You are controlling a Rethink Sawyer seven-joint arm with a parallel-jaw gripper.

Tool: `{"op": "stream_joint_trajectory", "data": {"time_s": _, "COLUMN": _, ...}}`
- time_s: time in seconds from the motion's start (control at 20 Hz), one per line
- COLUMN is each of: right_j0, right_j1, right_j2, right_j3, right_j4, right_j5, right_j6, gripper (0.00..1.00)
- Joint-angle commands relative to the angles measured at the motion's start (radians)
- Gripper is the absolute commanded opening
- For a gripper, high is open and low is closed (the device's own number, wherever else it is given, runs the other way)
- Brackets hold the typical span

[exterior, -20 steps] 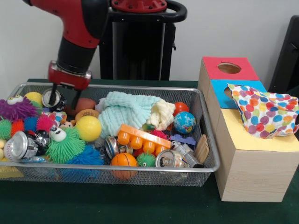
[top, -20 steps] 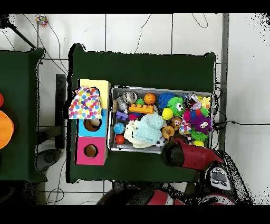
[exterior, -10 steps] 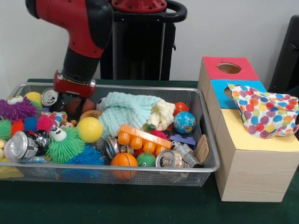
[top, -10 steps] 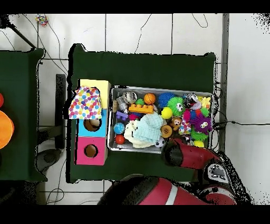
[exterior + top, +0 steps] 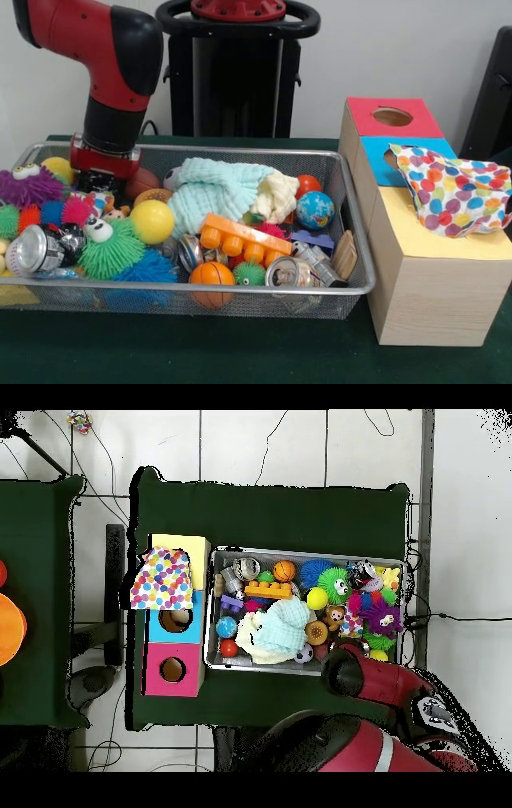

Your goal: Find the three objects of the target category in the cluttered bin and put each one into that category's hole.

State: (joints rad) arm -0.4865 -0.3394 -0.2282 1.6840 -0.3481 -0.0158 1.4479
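Observation:
The wire bin [image 5: 352, 240] is packed with toys. My gripper [image 5: 101, 178] is sunk into its far left corner, beside a purple spiky toy [image 5: 28, 188] and a brown ball [image 5: 144, 179]; its tips are hidden among the toys. Silver cans lie at the left [image 5: 30, 250], the front middle [image 5: 190, 251] and the front right [image 5: 290, 273]. A yellow ball [image 5: 152, 220], a basketball [image 5: 212, 276] and a globe ball [image 5: 315, 210] are also inside. In the overhead view the arm [image 5: 362, 672] covers the bin's [image 5: 305, 550] lower right corner.
A wooden box [image 5: 424, 296] stands right of the bin, with a red section and round hole [image 5: 392, 117], a blue section and a yellow section. A polka-dot cloth [image 5: 456, 192] drapes over the blue and yellow parts. A mint cloth [image 5: 216, 192] and an orange block [image 5: 244, 236] lie mid-bin.
The arm has shifted left along the far side of the bin and sunk lower. The small can that showed beside the gripper at the far left is now hidden behind it.

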Motion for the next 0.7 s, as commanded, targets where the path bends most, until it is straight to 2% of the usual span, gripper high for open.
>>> {"op": "stream_joint_trajectory", "data": {"time_s": 0.05, "right_j0": -0.018, "right_j1": 0.056, "right_j2": 0.027, "right_j3": 0.024, "right_j4": 0.005, "right_j5": -0.005, "right_j6": 0.17, "gripper": 1.0}}
{"op": "stream_joint_trajectory", "data": {"time_s": 0.15, "right_j0": 0.021, "right_j1": 0.03, "right_j2": 0.005, "right_j3": 0.036, "right_j4": 0.023, "right_j5": -0.005, "right_j6": 0.19, "gripper": 1.0}}
{"op": "stream_joint_trajectory", "data": {"time_s": 0.25, "right_j0": 0.051, "right_j1": -0.03, "right_j2": 0.003, "right_j3": 0.055, "right_j4": 0.041, "right_j5": 0.038, "right_j6": 0.197, "gripper": 1.0}}
{"op": "stream_joint_trajectory", "data": {"time_s": 0.35, "right_j0": 0.039, "right_j1": -0.095, "right_j2": 0.042, "right_j3": 0.076, "right_j4": 0.044, "right_j5": 0.11, "right_j6": 0.171, "gripper": 1.0}}
{"op": "stream_joint_trajectory", "data": {"time_s": 0.5, "right_j0": 0.027, "right_j1": -0.156, "right_j2": 0.085, "right_j3": 0.078, "right_j4": 0.059, "right_j5": 0.21, "right_j6": 0.132, "gripper": 1.0}}
{"op": "stream_joint_trajectory", "data": {"time_s": 0.7, "right_j0": 0.025, "right_j1": -0.2, "right_j2": 0.088, "right_j3": 0.09, "right_j4": 0.054, "right_j5": 0.246, "right_j6": 0.124, "gripper": 1.0}}
